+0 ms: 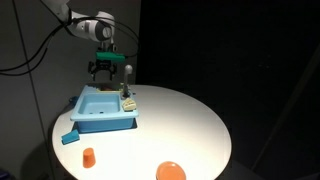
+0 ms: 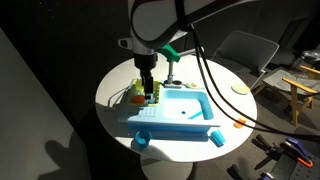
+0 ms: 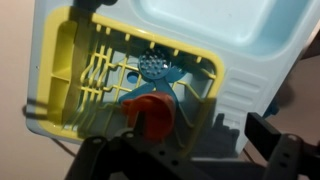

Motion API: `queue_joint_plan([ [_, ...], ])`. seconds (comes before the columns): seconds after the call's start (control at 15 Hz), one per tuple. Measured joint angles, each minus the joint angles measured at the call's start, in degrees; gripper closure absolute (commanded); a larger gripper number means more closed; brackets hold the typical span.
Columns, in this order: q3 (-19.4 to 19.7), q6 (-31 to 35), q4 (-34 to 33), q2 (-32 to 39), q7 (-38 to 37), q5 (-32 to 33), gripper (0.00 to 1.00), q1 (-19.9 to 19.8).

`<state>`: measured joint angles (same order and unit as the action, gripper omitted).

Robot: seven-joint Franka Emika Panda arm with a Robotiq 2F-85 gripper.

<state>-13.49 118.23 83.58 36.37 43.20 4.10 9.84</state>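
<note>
Over the yellow dish rack (image 2: pixel 138 88), at one end of the light-blue toy sink (image 2: pixel 190 108), the hand (image 2: pixel 150 93) is hung. Its fingers are spread wide, nothing is pinched between them and nothing is touched. In both exterior views it is seen pointing straight down from the arm, just above the rack and apart from it.

From the wrist view the rack (image 3: pixel 85 70) is looked down into. An orange-red cup (image 3: pixel 152 112) is seated inside it, close to the dark fingers (image 3: pixel 265 135) at the bottom edge of the picture. A small grey perforated disc (image 3: pixel 155 65) is seen just beyond the cup, on the blue floor under the rack's yellow bars. Whether the cup stands upright or lies tilted cannot be told, as the picture is soft there.

A grey tap (image 1: pixel 128 72) is planted on the sink's rim just beside the rack, near the hand (image 1: pixel 103 68).

Everything is carried by a round white counter (image 1: pixel 190 120). An orange cup (image 1: pixel 89 157) is set out on it well apart from the sink, with an orange plate (image 1: pixel 171 171) at the near edge. A blue piece (image 1: pixel 69 137) is tucked against a corner of the sink, and a blue cup (image 2: pixel 142 139) is found close to the sink wall, far from the hand.
</note>
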Motion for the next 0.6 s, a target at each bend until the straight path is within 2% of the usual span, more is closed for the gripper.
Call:
queue_joint_plan([
  [0.33,-1.04,-0.6,-2.89,2.36,1.17,-0.7,0.0,-0.02],
  [0.6,-1.67,-1.92,-4.78,3.84,2.29,-4.64,0.0,-0.09],
])
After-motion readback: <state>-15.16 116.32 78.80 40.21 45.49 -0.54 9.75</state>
